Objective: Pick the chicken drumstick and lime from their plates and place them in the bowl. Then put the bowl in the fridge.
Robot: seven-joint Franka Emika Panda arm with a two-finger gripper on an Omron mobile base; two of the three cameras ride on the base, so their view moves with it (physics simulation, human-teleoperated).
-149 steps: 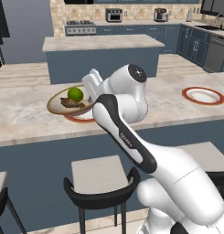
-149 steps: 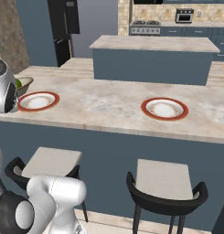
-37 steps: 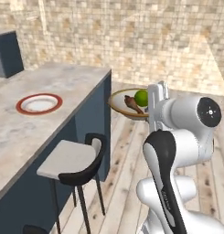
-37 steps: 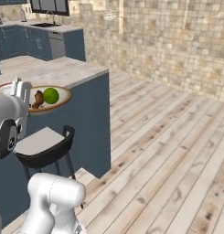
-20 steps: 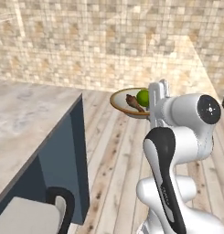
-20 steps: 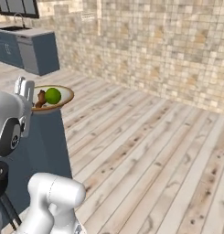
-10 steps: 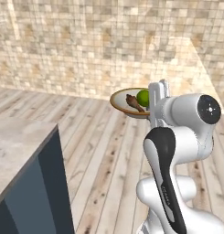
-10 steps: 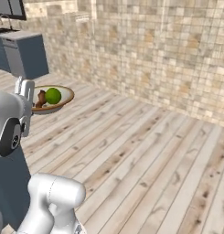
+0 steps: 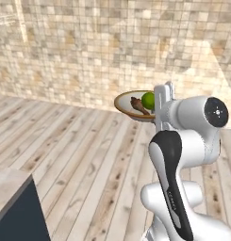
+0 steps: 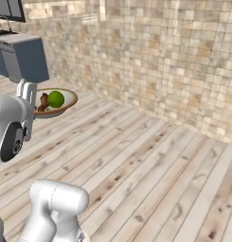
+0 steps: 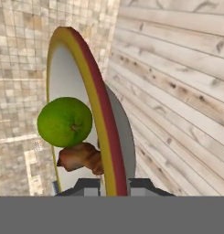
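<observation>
The bowl [image 9: 132,107] sits just right of centre in the left base view and at the left edge, upper half, of the right base view [image 10: 55,108]; it is carried level in the air over the plank floor [image 9: 88,160], which keeps its load from rolling out; the lime [image 9: 148,100] and the drumstick [image 9: 139,106] lie inside it, touching, the drumstick toward the gripper; in the hand view the lime [image 11: 64,121] sits left of centre with the drumstick [image 11: 81,158] just below it, and the bowl's rim [image 11: 100,114] runs as a tall arc up the middle because the camera looks along the rim it holds; the gripper [image 11: 109,185] is pinched on that rim at the bottom of the hand view, one tip each side, a hold that leaves the contents untouched; judging by this, both items are loaded and the carry to the fridge is under way; a stone-tile wall [image 10: 174,56] fills the upper part of both base views; a dark counter corner [image 9: 15,212] shows at lower left of the left base view, and blue cabinets [image 10: 20,59] at upper left of the right.
</observation>
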